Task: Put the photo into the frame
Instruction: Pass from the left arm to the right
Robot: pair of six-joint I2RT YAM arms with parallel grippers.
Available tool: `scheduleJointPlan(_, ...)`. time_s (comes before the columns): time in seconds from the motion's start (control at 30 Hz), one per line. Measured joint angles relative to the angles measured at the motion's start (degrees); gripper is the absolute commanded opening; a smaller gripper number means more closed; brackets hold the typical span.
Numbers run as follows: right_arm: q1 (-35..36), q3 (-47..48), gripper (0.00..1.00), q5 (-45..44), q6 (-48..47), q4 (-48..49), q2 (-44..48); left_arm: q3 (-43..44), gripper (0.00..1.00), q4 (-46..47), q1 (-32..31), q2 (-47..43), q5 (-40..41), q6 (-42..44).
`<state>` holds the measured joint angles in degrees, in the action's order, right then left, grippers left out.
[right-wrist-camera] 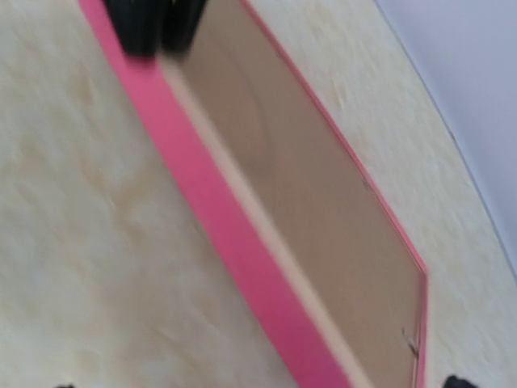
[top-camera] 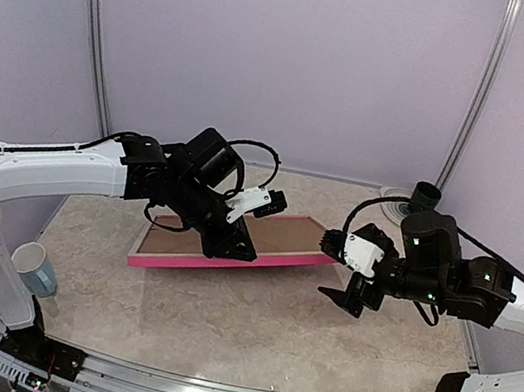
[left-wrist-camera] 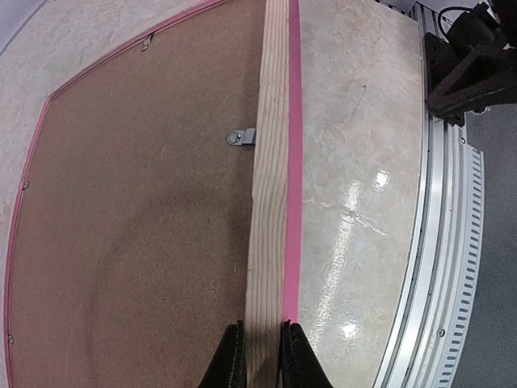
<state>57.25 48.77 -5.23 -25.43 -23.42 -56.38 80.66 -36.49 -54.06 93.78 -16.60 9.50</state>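
L gripper (left-wrist-camera: 260, 330) – on frame (left-wrist-camera: 271, 121) edge

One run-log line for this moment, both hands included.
left hand shut on frame, near rail | right hand open by frame's right end | frame back-up, backing board showing | photo not in view

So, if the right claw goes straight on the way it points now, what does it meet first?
Most likely the frame. Its pink near edge crosses the middle of the right wrist view, ahead of the open right claw. Nothing shows between them, though depth is unclear.
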Motion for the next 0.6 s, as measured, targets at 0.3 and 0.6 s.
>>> scheduleJointPlan(0.3, 0.0, 0.2, 0.98, -8.8, -10.9, 2.4, -6.0, 3.9, 0.0, -3.8, 0.3, 2.2, -1.0, 0.8)
scheduleJointPlan(0.6, 0.0, 0.7, 0.88, -10.4, -19.4, 6.1, -7.8, 4.3, 0.0, -5.1, 0.7, 2.7, -2.4, 1.3)
